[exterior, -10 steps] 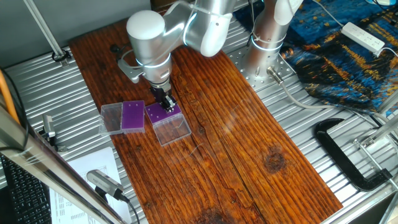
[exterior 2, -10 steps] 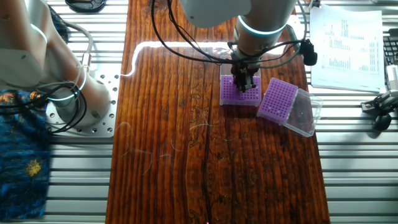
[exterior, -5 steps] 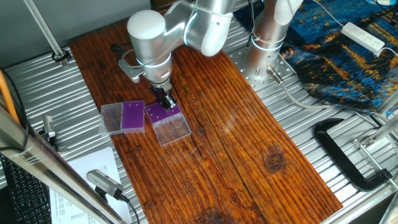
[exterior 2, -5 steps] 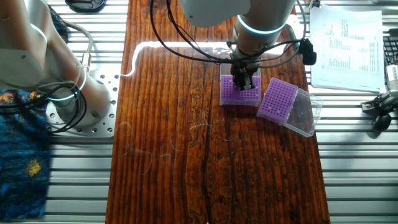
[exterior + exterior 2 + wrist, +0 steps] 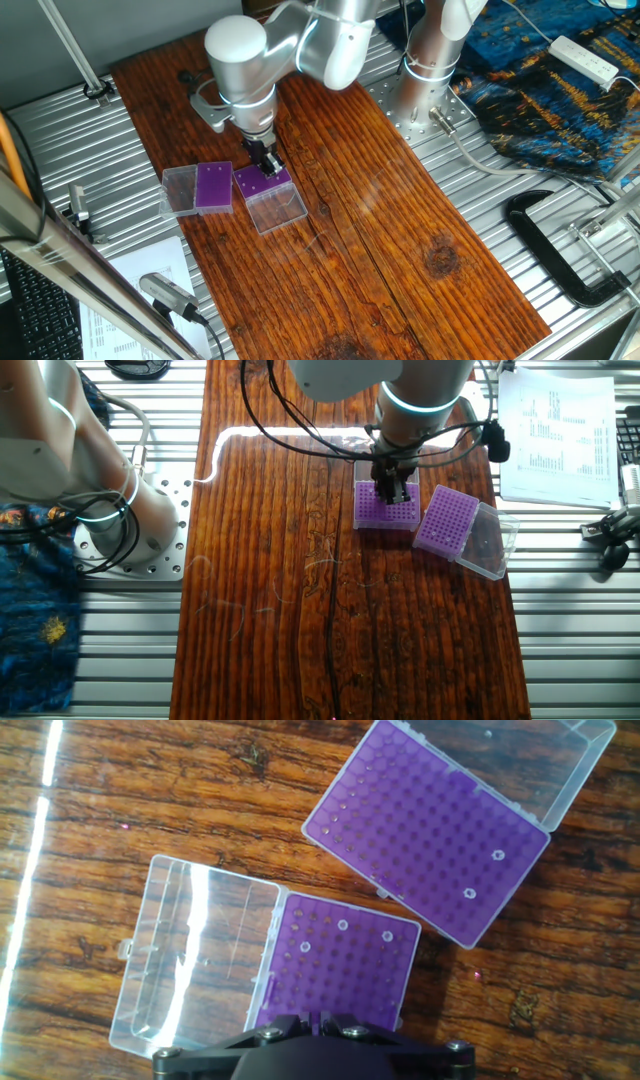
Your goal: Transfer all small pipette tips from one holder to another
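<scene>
The wider, lighter-purple holder (image 5: 420, 830) lies at the upper right of the hand view with two small pipette tips (image 5: 497, 853) in its far corner. The narrower, darker-purple rack (image 5: 350, 970) lies below it and holds three tips (image 5: 342, 925) near its top edge. My gripper (image 5: 322, 1017) hangs low over this darker rack (image 5: 250, 183), its jaws drawn close with only a thin gap. Anything between them is hidden. In the other fixed view the gripper (image 5: 393, 488) stands over the darker rack (image 5: 370, 512), with the lighter holder (image 5: 445, 520) to its right.
Each rack's clear lid lies open flat on the wooden board: the darker rack's (image 5: 195, 960) and the lighter holder's (image 5: 500, 755). A black clamp (image 5: 560, 250) and a power strip (image 5: 585, 60) lie on the metal table. Printed paper (image 5: 555, 430) lies beyond the board's edge.
Nothing has visibly changed beyond the gripper's jaws drawing closer together over the darker rack.
</scene>
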Controlling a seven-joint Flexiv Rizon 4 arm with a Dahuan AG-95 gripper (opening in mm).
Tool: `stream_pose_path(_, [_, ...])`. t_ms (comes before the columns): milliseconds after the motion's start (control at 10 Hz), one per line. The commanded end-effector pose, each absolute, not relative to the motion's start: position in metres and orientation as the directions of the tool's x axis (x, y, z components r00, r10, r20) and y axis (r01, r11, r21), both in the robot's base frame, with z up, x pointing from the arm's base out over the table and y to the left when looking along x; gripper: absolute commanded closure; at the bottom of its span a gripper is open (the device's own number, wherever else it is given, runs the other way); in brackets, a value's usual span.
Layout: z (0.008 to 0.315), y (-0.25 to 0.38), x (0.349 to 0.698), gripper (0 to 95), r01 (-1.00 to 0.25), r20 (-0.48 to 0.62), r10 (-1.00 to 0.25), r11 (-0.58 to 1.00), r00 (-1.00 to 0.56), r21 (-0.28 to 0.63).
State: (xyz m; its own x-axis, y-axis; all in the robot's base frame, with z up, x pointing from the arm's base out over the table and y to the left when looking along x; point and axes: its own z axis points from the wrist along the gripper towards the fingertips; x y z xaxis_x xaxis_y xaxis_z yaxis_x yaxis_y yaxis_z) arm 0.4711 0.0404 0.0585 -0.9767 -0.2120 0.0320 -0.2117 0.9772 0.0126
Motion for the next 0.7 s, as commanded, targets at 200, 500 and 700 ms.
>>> stream_pose_path(200, [0.062,0.04,0.471,95.0,-0.211,0.031,-0.211,0.977,-0.977,0.013])
stream_pose_path(500, [0.073,0.04,0.471,95.0,-0.211,0.031,-0.212,0.977,-0.977,0.011])
stream_pose_path(700, [0.08,0.04,0.471,95.0,-0.214,0.031,-0.214,0.977,-0.976,0.01])
